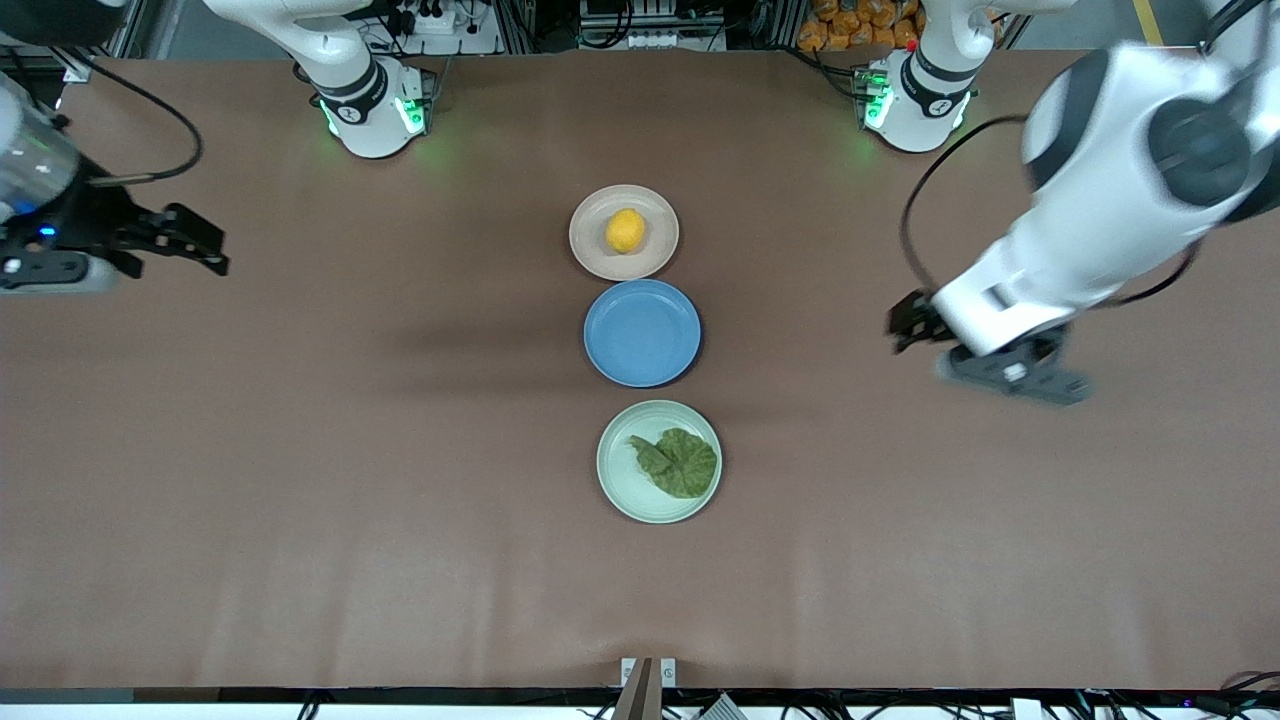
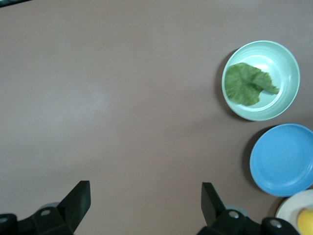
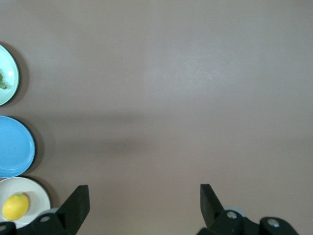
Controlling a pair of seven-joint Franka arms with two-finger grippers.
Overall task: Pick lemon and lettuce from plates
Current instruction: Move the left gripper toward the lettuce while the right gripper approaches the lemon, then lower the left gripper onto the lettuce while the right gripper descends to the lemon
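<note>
Both arms are hovering over bare brown table [image 1: 300, 480], left gripper [image 1: 905, 325] at its own end and right gripper [image 1: 190, 240] at its, jaws spread wide and empty, likely staged for simultaneous approaches. Three plates are sitting in a central line: beige plate [image 1: 590, 215] farthest holding the lemon [image 1: 625, 231], blue plate [image 1: 642, 332] empty between, mint plate [image 1: 620, 475] nearest holding the lettuce [image 1: 680, 463].

In the left wrist view the picture's edge cuts off most of the beige plate [image 2: 296, 208] and the lemon [image 2: 306, 221], leaving only slivers. The right wrist view crops the mint plate [image 3: 11, 73], with just a scrap of lettuce [image 3: 3, 82] showing, and half the blue plate [image 3: 14, 146]. In the front view the left gripper [image 1: 905, 325] is blurred and partly hidden by its own arm.
</note>
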